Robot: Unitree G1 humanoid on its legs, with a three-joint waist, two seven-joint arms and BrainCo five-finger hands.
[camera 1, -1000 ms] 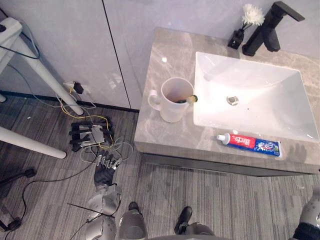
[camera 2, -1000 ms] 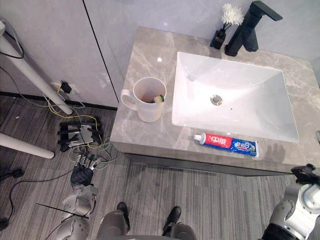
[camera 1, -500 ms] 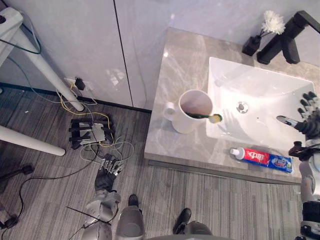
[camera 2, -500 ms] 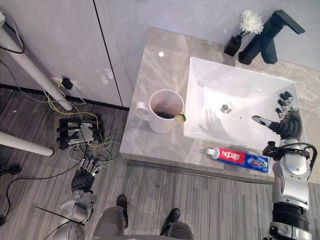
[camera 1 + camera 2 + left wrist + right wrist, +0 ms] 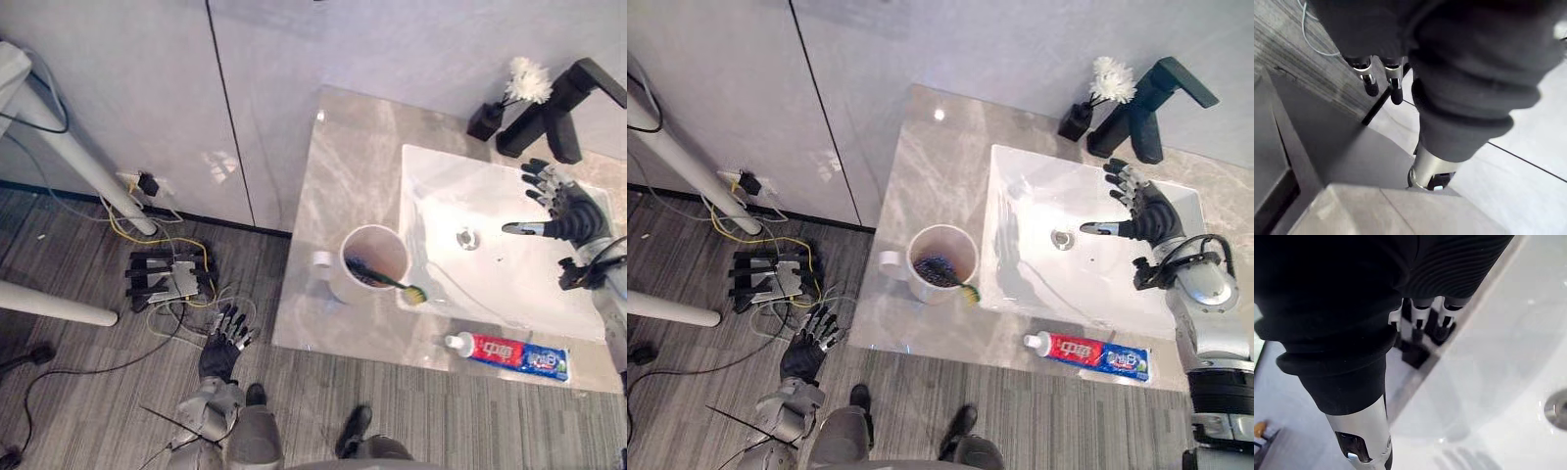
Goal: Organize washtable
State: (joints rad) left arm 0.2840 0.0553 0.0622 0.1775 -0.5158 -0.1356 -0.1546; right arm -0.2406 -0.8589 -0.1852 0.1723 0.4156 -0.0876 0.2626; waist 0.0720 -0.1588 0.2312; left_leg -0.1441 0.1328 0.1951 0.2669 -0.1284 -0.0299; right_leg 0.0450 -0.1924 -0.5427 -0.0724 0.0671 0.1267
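The right hand (image 5: pixel 1147 212) hangs above the far right part of the white rectangular ceramic basin (image 5: pixel 1070 286), fingers straight and spread, thumb pointing at the round metal drain (image 5: pixel 1061 237). It holds nothing. It is near the black angular faucet (image 5: pixel 1144 115) at the basin's back rim, but apart from it. The right wrist view shows these fingers (image 5: pixel 1442 325) from close up, lined above the basin's sloping wall, with a dark block past them (which thing it is, I cannot tell).

The left hand (image 5: pixel 809 353) hangs low over the grey striped carpet floor (image 5: pixel 1038 421), just left of the grey marble countertop (image 5: pixel 933 166), fingers relaxed and empty. In its wrist view the fingertips (image 5: pixel 1371 87) and thumb (image 5: pixel 1428 172) stand free before grey panels.

Beside the faucet stands a small black vase with a white flower (image 5: pixel 1081 116). On the counter, left of the basin and near the front edge, sits a white ceramic mug (image 5: pixel 939 260), handle turned left. A dark-handled toothbrush with a green-yellow head (image 5: pixel 389 283) leans in it, head out over the rim toward the basin. A broad strip of marble runs from the mug back to the wall.

A red, white and blue toothpaste tube (image 5: pixel 1089 353) lies flat on the narrow front strip, between basin and counter edge, cap to the left.

On the floor to the left lies a silver-grey box in a black frame with tangled cables (image 5: pixel 769 278).
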